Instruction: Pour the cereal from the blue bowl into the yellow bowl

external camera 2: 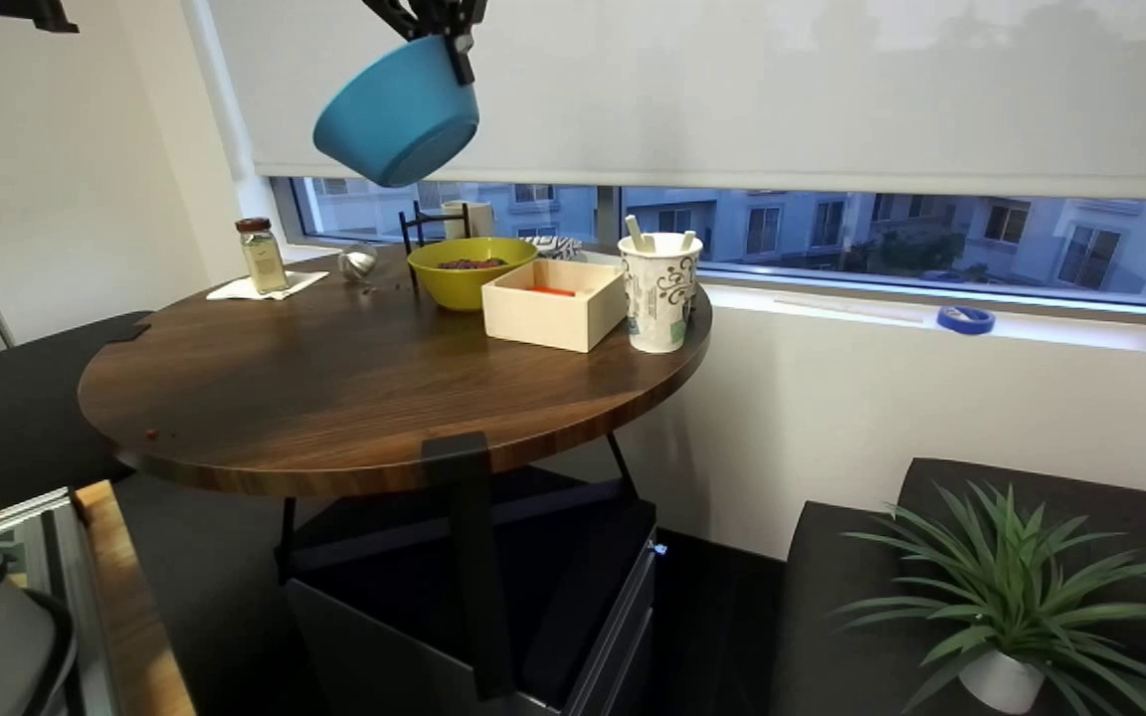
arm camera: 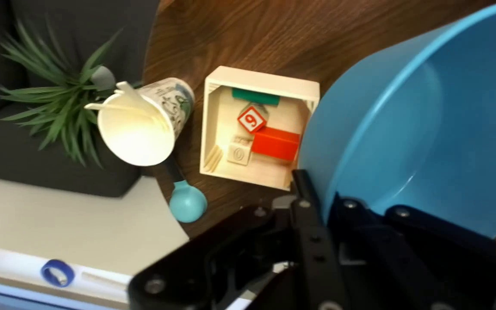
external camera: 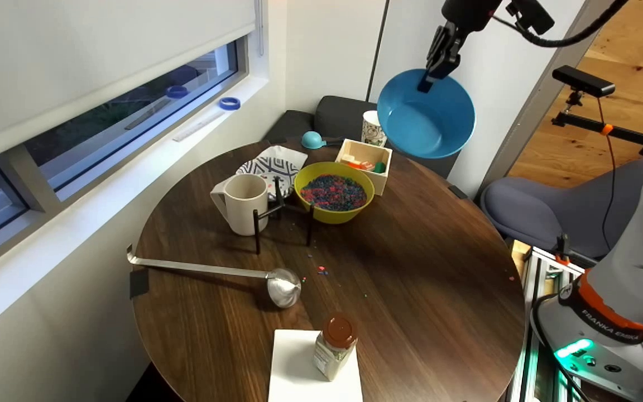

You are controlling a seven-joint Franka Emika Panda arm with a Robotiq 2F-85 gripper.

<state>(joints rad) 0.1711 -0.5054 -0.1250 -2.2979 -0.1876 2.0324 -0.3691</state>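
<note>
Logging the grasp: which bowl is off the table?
The blue bowl, tilted in the air, clamped by the gripper; the yellow bowl, holding cereal, stands on the table.

The yellow bowl looks like smooth plastic with a soft sheen, and the cereal inside it is rough and grainy. Beneath it, the table shows wood grain with a satin finish. Higher than it, the blue bowl looks like smooth plastic with a thin glint within, and the gripper is matt with shiny metal screw heads. Just beside the yellow bowl, the box is matt wood; near that bowl, the mug looks smooth and matt; well apart from it, the ladle is polished, reflective metal
</note>
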